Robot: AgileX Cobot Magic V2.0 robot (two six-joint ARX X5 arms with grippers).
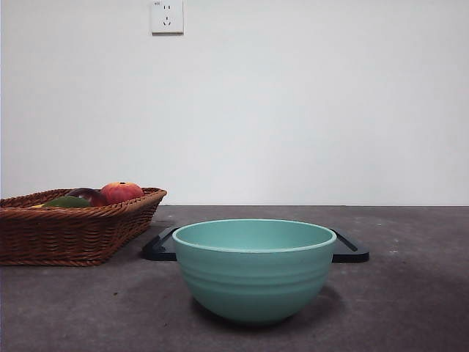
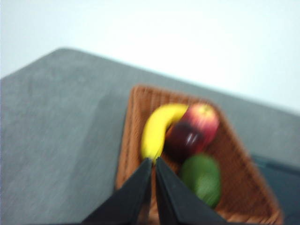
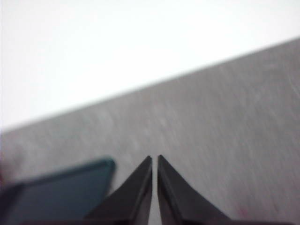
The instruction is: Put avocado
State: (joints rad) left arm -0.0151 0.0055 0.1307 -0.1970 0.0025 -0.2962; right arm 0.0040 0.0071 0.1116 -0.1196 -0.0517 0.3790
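The avocado (image 2: 202, 178) is dark green and oval and lies in a brown wicker basket (image 2: 248, 187) beside a dark maroon fruit, a red-orange fruit and a banana. In the front view only its top (image 1: 67, 202) shows over the basket's rim (image 1: 73, 227) at the left. My left gripper (image 2: 153, 160) is shut and empty, in front of the basket, well short of the banana. My right gripper (image 3: 154, 158) is shut and empty over bare table. Neither gripper shows in the front view. A teal bowl (image 1: 254, 268) stands in the middle foreground.
A flat black tray (image 1: 350, 249) lies behind the bowl; its corner shows in the right wrist view (image 3: 56, 192). The banana (image 2: 157, 129), maroon fruit (image 2: 183, 140) and red-orange fruit (image 2: 202, 119) crowd the basket. The grey table (image 1: 410, 308) runs to a white wall.
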